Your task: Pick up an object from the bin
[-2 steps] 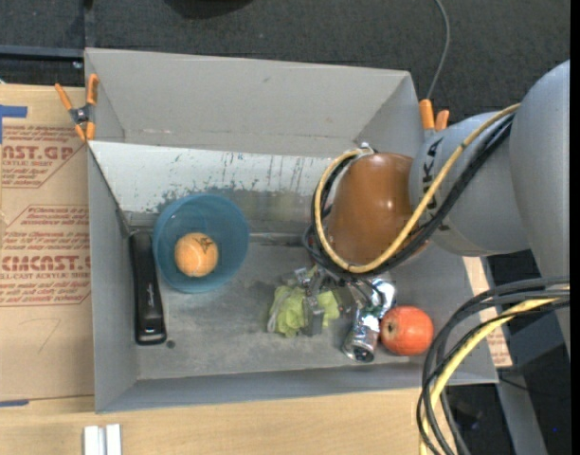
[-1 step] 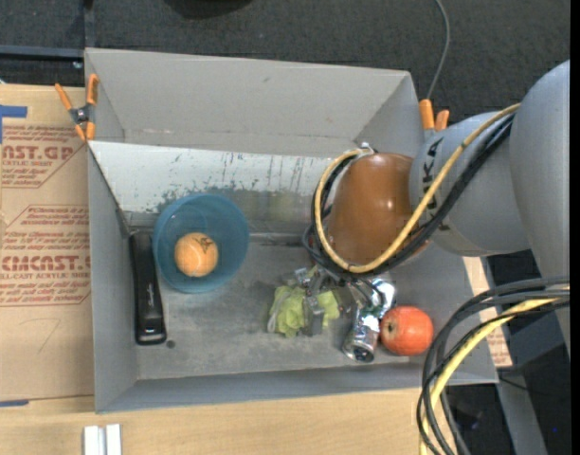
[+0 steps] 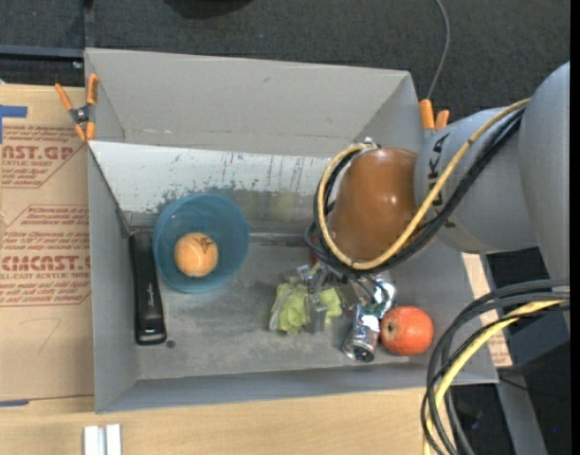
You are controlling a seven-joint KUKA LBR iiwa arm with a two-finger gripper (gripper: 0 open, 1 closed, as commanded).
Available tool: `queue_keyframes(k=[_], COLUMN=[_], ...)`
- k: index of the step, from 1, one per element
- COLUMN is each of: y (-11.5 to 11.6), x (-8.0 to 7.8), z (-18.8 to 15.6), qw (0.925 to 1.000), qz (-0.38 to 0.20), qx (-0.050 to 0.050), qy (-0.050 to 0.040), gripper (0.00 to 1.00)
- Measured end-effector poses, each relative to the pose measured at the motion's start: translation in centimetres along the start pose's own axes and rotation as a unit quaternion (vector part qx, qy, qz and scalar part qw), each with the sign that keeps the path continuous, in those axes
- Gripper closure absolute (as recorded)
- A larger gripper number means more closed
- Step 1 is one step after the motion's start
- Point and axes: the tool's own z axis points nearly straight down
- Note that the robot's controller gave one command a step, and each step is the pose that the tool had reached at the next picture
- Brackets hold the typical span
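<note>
Presently listed: pale green crumpled item [image 3: 292, 309], lower middle of frame, partly under the gripper [image 3: 321, 297]. Probably light, soft and yielding (judging by its creases), best pinched across a bunched fold. Claw open or closed: cannot tell. Neighbour: red-orange ball [image 3: 407, 331], lower right.

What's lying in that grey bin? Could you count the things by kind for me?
Blue bowl: 1
Round fruits: 2, an orange one in the bowl and a red one
Black stapler: 1
Green crumpled thing: 1
Small silvery thing: 1
Total: 6
</note>
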Motion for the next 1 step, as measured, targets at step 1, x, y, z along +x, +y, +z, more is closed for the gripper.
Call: queue_keyframes(k=[1], y=[0.1], x=[0.24], z=[-2.91], qw=[1.0], qz=[0.0], qx=[-0.001], qy=[0.005], gripper=[1.0])
